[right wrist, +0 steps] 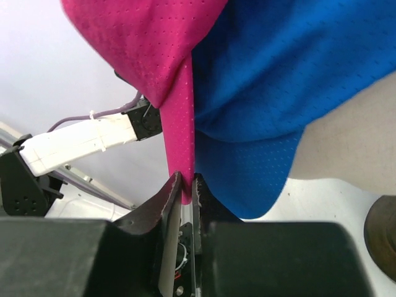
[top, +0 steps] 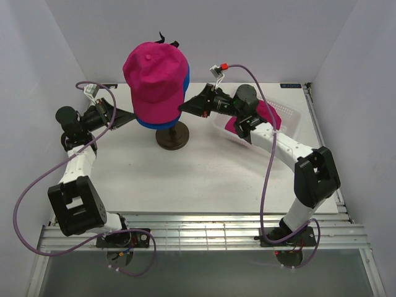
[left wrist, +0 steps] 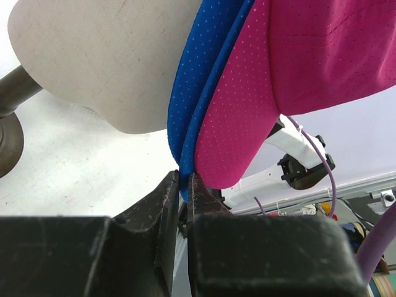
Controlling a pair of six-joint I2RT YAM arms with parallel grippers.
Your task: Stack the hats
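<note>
1. Left hand (top: 131, 116) is at the lower left edge of the stacked caps. In the left wrist view its fingers (left wrist: 158, 210) are clenched on the bottom edge of the blue cap (left wrist: 195, 93), which runs down into the thin slit between them.
2. The top pink cap (left wrist: 322, 49) lies flat against the blue one at that spot and touches the inner side of one finger. Can't tell if it is pinched too.
3. Right hand (top: 183, 108) is at the lower right edge of the same stack. In the right wrist view its fingers (right wrist: 164, 204) are clenched on a narrow strip of the top pink cap. The blue cap hangs just beside that strip and is not in the grip.
4. The top pink cap sits over the blue cap, and both are on the dummy head (left wrist: 99, 55). From above, the blue shows only as a band under the pink cap's lower edge and a sliver on the right side.
5. Count: three caps (two pink, one blue), two hands, one dummy head, one basket (top: 294, 117).
6. The dummy head stands upright on a dark round stand (top: 172, 137) on the white surface (top: 185, 179), between the two hands.
7. The basket is white mesh and sits at the right of the surface, behind the right arm. It holds the second pink cap (top: 269, 113), partly hidden by that arm and well apart from the stack.
</note>
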